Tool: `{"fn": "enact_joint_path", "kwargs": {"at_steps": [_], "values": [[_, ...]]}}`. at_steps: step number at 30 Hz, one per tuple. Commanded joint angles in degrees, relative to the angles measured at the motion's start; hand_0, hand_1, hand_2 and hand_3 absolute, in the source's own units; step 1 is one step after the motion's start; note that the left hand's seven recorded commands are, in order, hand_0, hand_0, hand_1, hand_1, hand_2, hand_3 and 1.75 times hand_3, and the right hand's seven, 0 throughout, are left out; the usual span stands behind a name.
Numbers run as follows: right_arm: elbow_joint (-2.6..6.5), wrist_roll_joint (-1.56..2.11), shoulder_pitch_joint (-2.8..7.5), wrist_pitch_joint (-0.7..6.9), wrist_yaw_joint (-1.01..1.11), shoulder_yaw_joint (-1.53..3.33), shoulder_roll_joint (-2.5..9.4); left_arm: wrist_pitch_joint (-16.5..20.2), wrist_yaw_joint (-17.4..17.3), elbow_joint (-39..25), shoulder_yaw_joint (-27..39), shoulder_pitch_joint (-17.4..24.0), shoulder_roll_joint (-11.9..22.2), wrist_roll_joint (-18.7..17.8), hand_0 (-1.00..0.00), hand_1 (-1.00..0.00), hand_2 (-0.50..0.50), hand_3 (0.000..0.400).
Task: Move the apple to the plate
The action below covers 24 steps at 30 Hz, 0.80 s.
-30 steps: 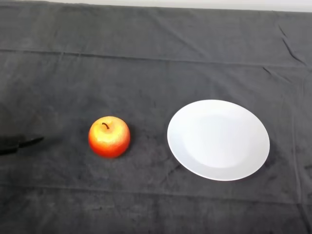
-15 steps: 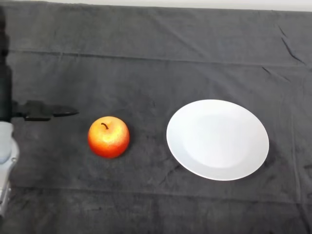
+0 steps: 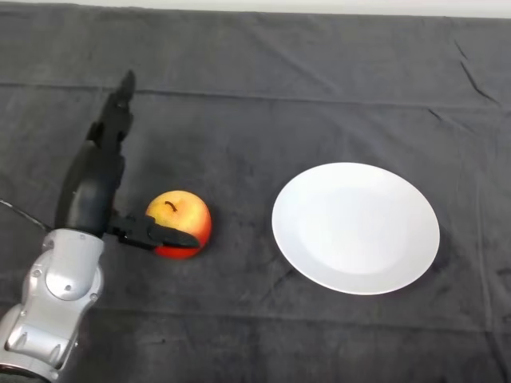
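Apple (image 3: 180,222) first: you have it sitting upright on the dark cloth (image 3: 263,120), stem end up, with the short brown stem curling toward the cloth's left edge. It is round, so no long axis stands out. It lies left of the cloth's middle, nearer the front edge than the back. No sticker or writing can be read on it.

Your white plate (image 3: 356,228) rests flat toward the right edge, well apart from the apple, bare and unmarked.

Your left hand (image 3: 96,183) has come in from the front left corner since a second ago. Its fingers (image 3: 120,108) stretch straight toward the back edge, spread wide from the thumb (image 3: 156,234), which lies across the apple's front, seemingly touching it. Nothing is gripped.
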Motion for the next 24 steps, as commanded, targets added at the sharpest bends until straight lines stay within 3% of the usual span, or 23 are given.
{"fn": "enact_joint_path", "kwargs": {"at_steps": [1,12,13,14,16,24], "values": [[-2.96,1.10,0.69,-0.33,-0.57,-0.06,0.56,-0.10,-0.77,0.48,-1.84,0.73,-0.01,1.06,0.00,0.00,0.00,0.000],[-3.04,1.14,0.72,-0.30,-0.66,-0.01,0.59,-3.58,-2.24,14.22,-4.84,-4.42,-1.73,0.86,0.00,0.00,0.00,0.000],[-3.04,1.15,0.72,-0.30,-0.66,-0.01,0.58,-3.80,-2.17,15.27,-5.17,-4.77,-1.99,0.91,-0.13,-0.05,-0.04,0.052],[-3.03,1.15,0.72,-0.30,-0.66,-0.01,0.58,-3.97,-2.13,16.13,-5.44,-5.10,-2.19,0.95,-1.00,-0.72,-0.14,0.400],[-3.02,1.17,0.72,-0.30,-0.66,-0.01,0.57,-4.23,-2.10,17.43,-5.86,-5.66,-2.43,0.96,-1.00,-1.00,0.00,0.400],[-2.95,1.21,0.70,-0.31,-0.63,-0.02,0.54,-4.97,-1.67,18.92,-7.26,-6.43,-2.50,1.35,-1.00,-1.00,0.00,0.400]]}}
